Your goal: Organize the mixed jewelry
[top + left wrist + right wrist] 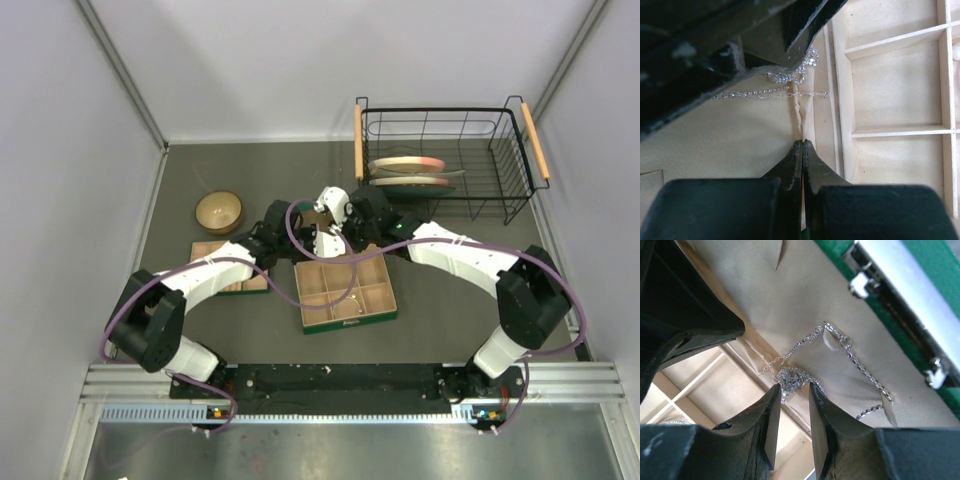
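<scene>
Grey table (pixel 430 310) is the working surface.

1. Right gripper (pixel 794 390): I see the jaws standing a little apart with nothing between them. The tips are poised just short of the bunched part of the chain (pixel 792 377).
2. Left gripper (pixel 802 144): the jaws are shut, pad against pad. The tips touch a crease in the lining (pixel 740 145). I cannot tell whether they pinch it.
3. Chain: it lies on the beige lining, just outside the compartments. One run appears threaded through slits in the lining.
4. Box (pixel 350 322): the compartments shown by the left wrist view hold nothing I can make out except a white, pearl-like piece, partly cut off at the right edge. A silver glint at the lower left of the right wrist view is too cut off to name.
5. Farther out: a bowl (pixel 218 211) sits to the left and a rack (pixel 440 110) to the rear right.

Assessment: I judge the task to be at an early stage. The chain is unsorted and not yet grasped. A thin open bangle can also be seen in the box.
</scene>
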`<state>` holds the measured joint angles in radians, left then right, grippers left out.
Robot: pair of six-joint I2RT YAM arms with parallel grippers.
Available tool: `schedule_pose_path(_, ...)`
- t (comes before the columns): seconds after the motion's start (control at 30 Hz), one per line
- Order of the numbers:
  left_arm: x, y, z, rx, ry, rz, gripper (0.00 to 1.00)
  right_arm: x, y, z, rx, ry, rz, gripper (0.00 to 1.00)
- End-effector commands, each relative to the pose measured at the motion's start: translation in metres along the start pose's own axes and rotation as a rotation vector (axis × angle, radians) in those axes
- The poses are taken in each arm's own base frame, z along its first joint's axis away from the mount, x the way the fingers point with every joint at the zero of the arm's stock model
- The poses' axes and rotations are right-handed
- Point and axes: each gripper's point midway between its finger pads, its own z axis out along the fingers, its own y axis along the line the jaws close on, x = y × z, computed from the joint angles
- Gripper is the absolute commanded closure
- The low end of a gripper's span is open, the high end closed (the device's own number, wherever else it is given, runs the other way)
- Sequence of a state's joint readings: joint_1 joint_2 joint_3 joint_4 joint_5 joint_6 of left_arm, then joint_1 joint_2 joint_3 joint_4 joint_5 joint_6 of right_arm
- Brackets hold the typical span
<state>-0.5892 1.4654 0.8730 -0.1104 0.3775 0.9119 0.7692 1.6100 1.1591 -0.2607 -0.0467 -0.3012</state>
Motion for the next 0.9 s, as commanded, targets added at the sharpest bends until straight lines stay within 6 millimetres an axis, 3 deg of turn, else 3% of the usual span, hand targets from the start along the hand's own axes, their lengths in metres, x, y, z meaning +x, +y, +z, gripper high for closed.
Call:
schedule_pose_path(0.0, -0.041, 0.044, -0.004, -0.118, -0.109, 0.033, 1.00, 0.001, 0.019, 0.006, -0.059, -0.002, -0.008, 0.70)
schedule_pose_path(0.33, -0.039, 0.047, -0.002, -0.139, -0.110, 0.012, 1.00, 0.017, 0.031, 0.008, -0.068, -0.006, 0.027, 0.70)
schedule_pose_path(0.63, -0.039, 0.051, -0.002, -0.158, -0.104, -0.003, 1.00, 0.014, 0.032, 0.008, -0.045, -0.026, 0.034, 0.71)
schedule_pose_path(0.87, -0.039, 0.050, -0.002, -0.151, -0.107, -0.009, 1.00, 0.010, 0.027, 0.009, -0.011, -0.033, 0.034, 0.94)
